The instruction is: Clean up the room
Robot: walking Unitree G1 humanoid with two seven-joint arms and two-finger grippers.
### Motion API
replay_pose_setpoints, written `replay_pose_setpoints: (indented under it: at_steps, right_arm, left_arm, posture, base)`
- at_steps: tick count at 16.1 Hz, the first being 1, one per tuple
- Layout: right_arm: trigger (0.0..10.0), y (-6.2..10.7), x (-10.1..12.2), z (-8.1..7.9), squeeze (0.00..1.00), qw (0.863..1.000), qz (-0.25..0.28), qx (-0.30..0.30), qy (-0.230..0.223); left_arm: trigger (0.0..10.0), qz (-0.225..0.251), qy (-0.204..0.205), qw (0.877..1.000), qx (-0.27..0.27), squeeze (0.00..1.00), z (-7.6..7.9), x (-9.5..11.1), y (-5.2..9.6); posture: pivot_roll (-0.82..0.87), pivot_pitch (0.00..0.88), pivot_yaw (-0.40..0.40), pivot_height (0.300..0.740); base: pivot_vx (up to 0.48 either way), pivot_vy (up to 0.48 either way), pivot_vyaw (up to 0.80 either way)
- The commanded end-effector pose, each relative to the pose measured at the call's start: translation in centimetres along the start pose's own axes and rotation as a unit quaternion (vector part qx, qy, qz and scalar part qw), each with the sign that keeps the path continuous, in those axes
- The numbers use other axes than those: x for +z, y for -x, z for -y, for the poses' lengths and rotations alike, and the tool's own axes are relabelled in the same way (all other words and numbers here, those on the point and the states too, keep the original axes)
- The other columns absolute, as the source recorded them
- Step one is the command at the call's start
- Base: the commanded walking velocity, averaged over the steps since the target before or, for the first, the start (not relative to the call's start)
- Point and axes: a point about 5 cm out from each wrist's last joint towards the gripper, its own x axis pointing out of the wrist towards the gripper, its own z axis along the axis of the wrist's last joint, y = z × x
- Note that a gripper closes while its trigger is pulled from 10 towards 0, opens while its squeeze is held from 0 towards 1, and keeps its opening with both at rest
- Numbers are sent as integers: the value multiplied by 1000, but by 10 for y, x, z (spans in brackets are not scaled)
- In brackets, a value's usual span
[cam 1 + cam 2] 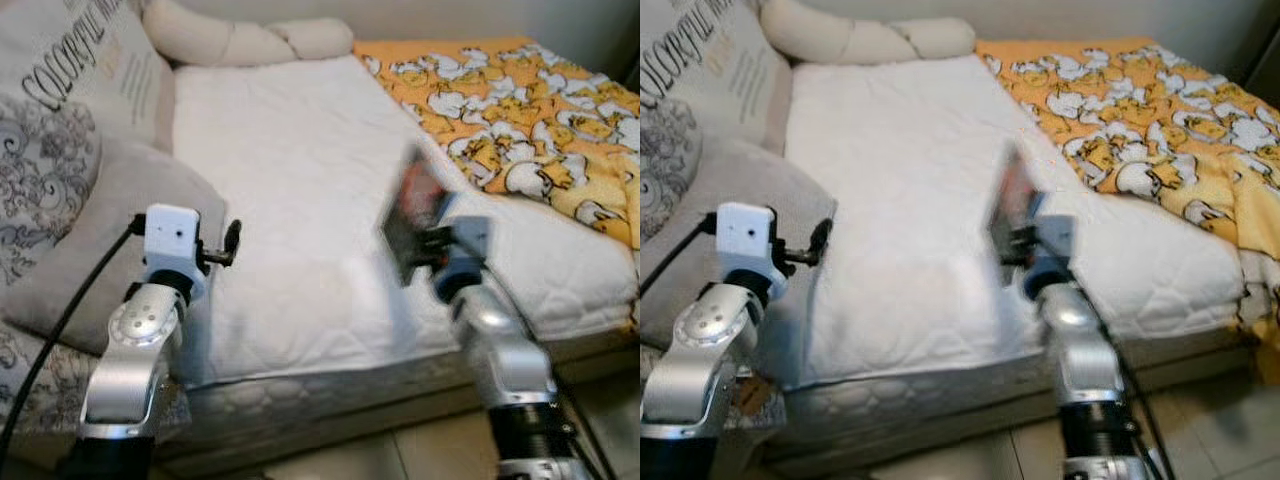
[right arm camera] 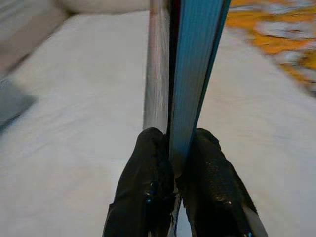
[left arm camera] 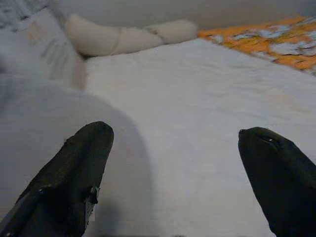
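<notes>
right gripper (image 2: 175, 168): clamped on a thin book (image 2: 190, 74), held upright above the bed (image 1: 290, 200)
left gripper (image 3: 177, 163): fingers apart, empty, over the bed
progress: book lifted, looks like it's not put away yet

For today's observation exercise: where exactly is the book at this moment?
The book is pinched upright in the right gripper, held above the white mattress on the robot's right, near the edge of the yellow duck blanket.
</notes>
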Motion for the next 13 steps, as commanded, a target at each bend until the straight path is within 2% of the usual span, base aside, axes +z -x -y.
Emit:
replay_pose_setpoints:
  at_steps: [1,3,4,5,13]
  right_arm:
    - [10000,-2,16,-1,0,1000,28,8,11]
    - [10000,-2,15,-2,0,999,28,12,8]
    - [10000,-1,15,-1,0,999,30,5,-7]
    - [10000,-1,14,1,0,999,32,-5,-18]
    - [10000,0,12,-2,0,1000,25,10,-6]
  left_arm:
    - [10000,3,-2,1000,-1,0,1,1,0]
    - [10000,3,-3,1000,0,0,1,1,0]
    - [10000,3,-3,1000,0,0,1,1,0]
    - [10000,3,-2,1000,-1,0,1,1,0]
    - [10000,6,-7,1000,-4,0,4,3,-1]
  posture:
    - [57,0,-21,740]
    - [58,0,-21,740]
    - [58,0,-21,740]
    - [59,0,-23,740]
    - [65,0,-27,740]
  base:
    - [341,0,800]
    - [341,0,800]
    - [337,0,431]
    - [341,0,0]
    - [331,0,0]
